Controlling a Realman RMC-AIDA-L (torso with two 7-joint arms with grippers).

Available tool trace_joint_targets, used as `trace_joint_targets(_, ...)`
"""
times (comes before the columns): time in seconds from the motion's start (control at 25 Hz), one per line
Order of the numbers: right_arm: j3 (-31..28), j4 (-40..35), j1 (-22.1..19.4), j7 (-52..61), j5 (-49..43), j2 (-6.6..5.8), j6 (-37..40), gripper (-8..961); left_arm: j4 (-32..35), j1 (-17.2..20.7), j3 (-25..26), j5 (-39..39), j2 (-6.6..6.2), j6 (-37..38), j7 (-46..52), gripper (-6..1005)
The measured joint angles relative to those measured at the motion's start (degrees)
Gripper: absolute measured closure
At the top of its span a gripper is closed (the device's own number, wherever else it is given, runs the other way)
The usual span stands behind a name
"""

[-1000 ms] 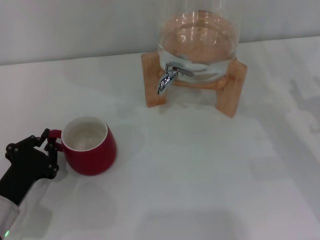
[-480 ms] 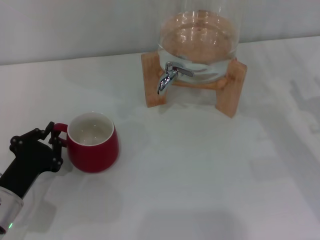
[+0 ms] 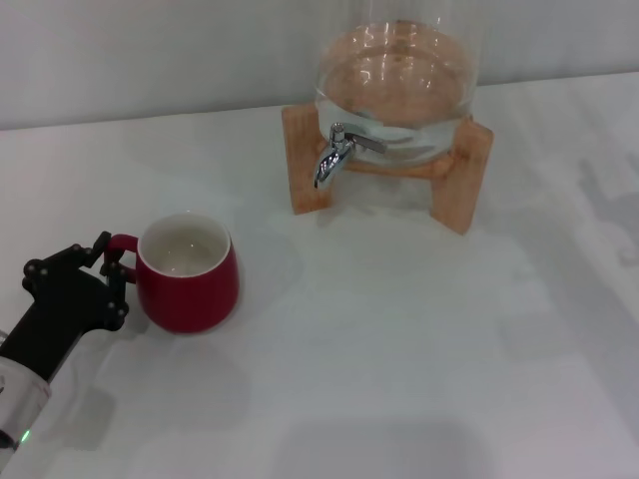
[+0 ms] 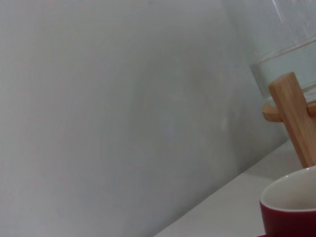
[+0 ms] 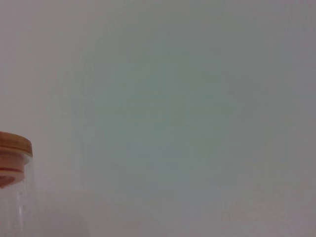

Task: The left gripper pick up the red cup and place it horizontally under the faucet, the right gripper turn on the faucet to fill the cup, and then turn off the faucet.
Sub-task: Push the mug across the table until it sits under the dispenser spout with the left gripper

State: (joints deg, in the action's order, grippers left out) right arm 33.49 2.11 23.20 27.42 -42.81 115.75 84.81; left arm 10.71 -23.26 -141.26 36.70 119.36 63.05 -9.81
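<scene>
The red cup (image 3: 190, 284) stands upright at the left of the white table, its cream inside showing. My left gripper (image 3: 112, 269), a black claw, is shut on the cup's small loop handle from the left. In the left wrist view the cup's rim (image 4: 291, 210) shows at the lower corner. The chrome faucet (image 3: 334, 155) hangs from the glass jar (image 3: 397, 70) at the back, far beyond and to the right of the cup. The right gripper is out of view.
The jar sits on a wooden stand (image 3: 464, 180), whose leg (image 4: 294, 118) also appears in the left wrist view. The right wrist view shows only a grey wall and the jar's wooden lid (image 5: 12, 158). White tabletop (image 3: 419, 349) spreads in front of the stand.
The left gripper and the cup have shifted slightly right and toward the back. The cup now stands more upright than a second ago.
</scene>
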Motion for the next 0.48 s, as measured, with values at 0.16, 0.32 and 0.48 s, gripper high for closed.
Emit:
trace_joint_targets(0.16,0.0,0.0,0.0,0.0,0.0,0.00,0.0,232,-0.3,-0.8,-0.1,0.0,0.00,-0.3,2.3,898)
trace_joint_targets(0.32,0.0,0.0,0.0,0.0,0.0,0.00,-0.1,232,-0.4,-1.2,-0.3,-0.2,0.00,-0.4,3.3,898)
trace_joint_targets(0.48,0.0,0.0,0.0,0.0,0.0,0.00,-0.2,232,-0.4,-2.1,-0.3,-0.3,-0.08,-0.9,5.3,898)
